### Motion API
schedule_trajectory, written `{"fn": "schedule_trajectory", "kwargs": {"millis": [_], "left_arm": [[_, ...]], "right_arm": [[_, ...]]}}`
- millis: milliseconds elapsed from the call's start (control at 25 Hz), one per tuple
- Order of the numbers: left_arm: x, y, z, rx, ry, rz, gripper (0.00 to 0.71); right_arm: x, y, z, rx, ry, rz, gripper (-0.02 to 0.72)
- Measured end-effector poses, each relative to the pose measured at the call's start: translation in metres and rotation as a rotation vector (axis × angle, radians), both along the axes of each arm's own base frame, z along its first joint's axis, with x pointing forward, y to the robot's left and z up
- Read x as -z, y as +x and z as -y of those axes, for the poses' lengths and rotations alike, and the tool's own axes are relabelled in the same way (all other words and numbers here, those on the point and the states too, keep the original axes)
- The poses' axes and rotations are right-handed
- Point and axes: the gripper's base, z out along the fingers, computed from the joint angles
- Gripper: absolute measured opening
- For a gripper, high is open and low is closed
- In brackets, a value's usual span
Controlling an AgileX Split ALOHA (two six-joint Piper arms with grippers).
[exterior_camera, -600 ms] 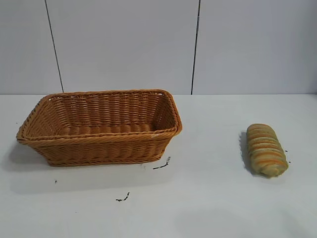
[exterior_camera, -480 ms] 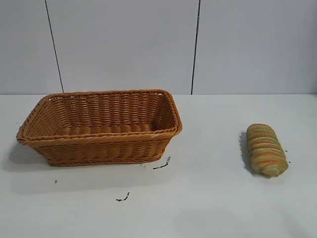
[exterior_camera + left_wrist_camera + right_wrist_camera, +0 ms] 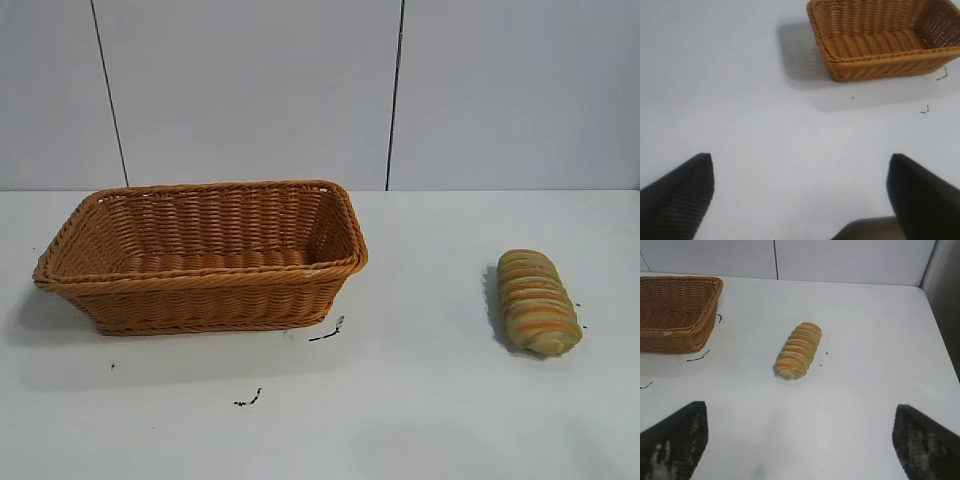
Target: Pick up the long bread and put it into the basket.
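Observation:
The long bread (image 3: 536, 301), golden-tan with orange and pale crosswise ridges, lies on the white table at the right; it also shows in the right wrist view (image 3: 798, 350). The basket (image 3: 200, 255), a woven orange-brown rectangle, stands at the left with nothing visible inside, and it shows in both wrist views (image 3: 880, 37) (image 3: 675, 312). My right gripper (image 3: 799, 407) is open over bare table, well short of the bread. My left gripper (image 3: 801, 157) is open too, above bare table away from the basket. Neither arm shows in the exterior view.
Small dark marks (image 3: 327, 332) lie on the table in front of the basket. A pale panelled wall (image 3: 320, 90) closes off the back. A grey upright surface (image 3: 945, 295) borders the table beyond the bread.

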Motion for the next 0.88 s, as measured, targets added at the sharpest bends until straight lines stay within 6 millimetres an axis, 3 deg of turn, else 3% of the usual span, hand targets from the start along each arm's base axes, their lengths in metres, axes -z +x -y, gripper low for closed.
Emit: {"fn": "schedule_trajectory", "kwargs": {"millis": [160,400,640,880], "left_arm": [[0.000,0.000,0.000,0.000,0.000,0.000,0.692],[0.000,0.000,0.000,0.000,0.000,0.000,0.692],[0.000,0.000,0.000,0.000,0.000,0.000,0.692],[0.000,0.000,0.000,0.000,0.000,0.000,0.692]], "right_arm": [[-0.015,0.031,-0.001,0.001,-0.005,-0.145,0.689],[-0.019,0.104,-0.003,0.000,-0.011,-0.439,0.689],[0.005,0.187,-0.005,0.000,-0.015,-0.723,0.689],[0.033,0.259,-0.007,0.001,-0.018,-0.882,0.689]]}}
